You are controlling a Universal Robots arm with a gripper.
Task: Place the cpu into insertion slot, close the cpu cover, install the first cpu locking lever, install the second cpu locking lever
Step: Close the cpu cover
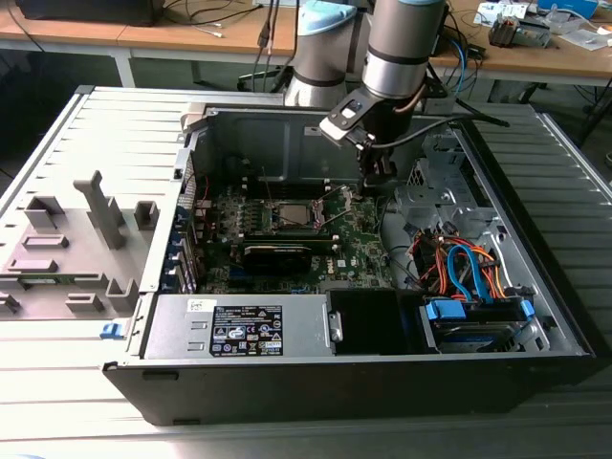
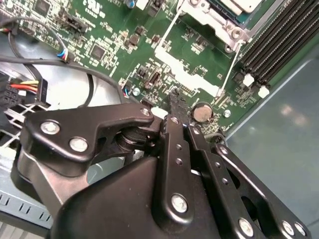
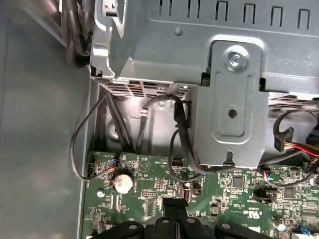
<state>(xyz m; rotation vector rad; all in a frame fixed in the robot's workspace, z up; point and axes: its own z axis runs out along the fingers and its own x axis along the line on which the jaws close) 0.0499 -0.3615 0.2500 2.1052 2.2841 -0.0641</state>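
Inside the open computer case, the insertion slot (image 1: 292, 213) sits mid-motherboard, its centre showing pale silver. In the second wrist view the cpu (image 2: 238, 4) lies in the socket, with the silvery cpu cover (image 2: 219, 22) framing it. Whether the cover is fully down I cannot tell. Two thin wire locking levers (image 2: 168, 31) (image 2: 230, 67) stick out from the socket over the board. My gripper (image 1: 379, 178) hangs to the exterior view's right of the socket, apart from it. Its black fingertips (image 2: 173, 98) (image 3: 174, 203) are pressed together, shut on nothing, above the board's edge by a coin battery (image 2: 202, 112).
Black memory slots (image 2: 279, 45) run beside the socket. A long black card (image 1: 277, 253) lies in front of it. A metal drive cage (image 3: 234, 99) and loose cables (image 1: 469, 273) crowd the exterior view's right. The power supply (image 1: 239, 327) fills the case front. A grey parts fixture (image 1: 76, 239) stands outside at the left.
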